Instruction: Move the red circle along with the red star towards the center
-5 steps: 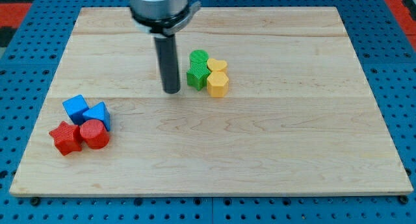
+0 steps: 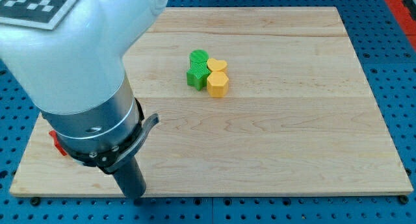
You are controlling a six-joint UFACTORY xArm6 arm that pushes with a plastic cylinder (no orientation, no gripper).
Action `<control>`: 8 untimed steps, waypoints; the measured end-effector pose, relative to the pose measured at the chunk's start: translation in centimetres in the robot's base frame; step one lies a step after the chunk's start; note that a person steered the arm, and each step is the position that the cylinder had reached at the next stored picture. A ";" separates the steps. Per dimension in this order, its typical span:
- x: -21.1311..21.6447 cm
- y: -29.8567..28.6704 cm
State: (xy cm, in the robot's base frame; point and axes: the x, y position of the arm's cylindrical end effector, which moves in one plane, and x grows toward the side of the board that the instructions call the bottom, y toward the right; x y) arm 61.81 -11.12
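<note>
My arm now fills the view's left side and hides most of the upper-left part of the wooden board. Only a small red sliver of the red star shows at the arm's left edge. The red circle and both blue blocks are hidden behind the arm. My tip sits at the board's bottom edge, to the right of where the red blocks lay.
A cluster stands above the board's middle: a green circle, a green star, a yellow heart and a yellow hexagon, all touching. A blue pegboard surrounds the board.
The arm swung from the upper middle of the board down to the bottom left. It now covers the red circle and blue blocks. The green and yellow cluster has not moved.
</note>
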 end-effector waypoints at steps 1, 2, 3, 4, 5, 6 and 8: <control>0.0 -6.5; -0.1 -16.6; -0.8 -19.3; -0.9 -19.2; -1.1 -19.3; -4.4 -18.7; -9.4 -16.3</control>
State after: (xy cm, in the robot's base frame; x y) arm 52.42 -27.41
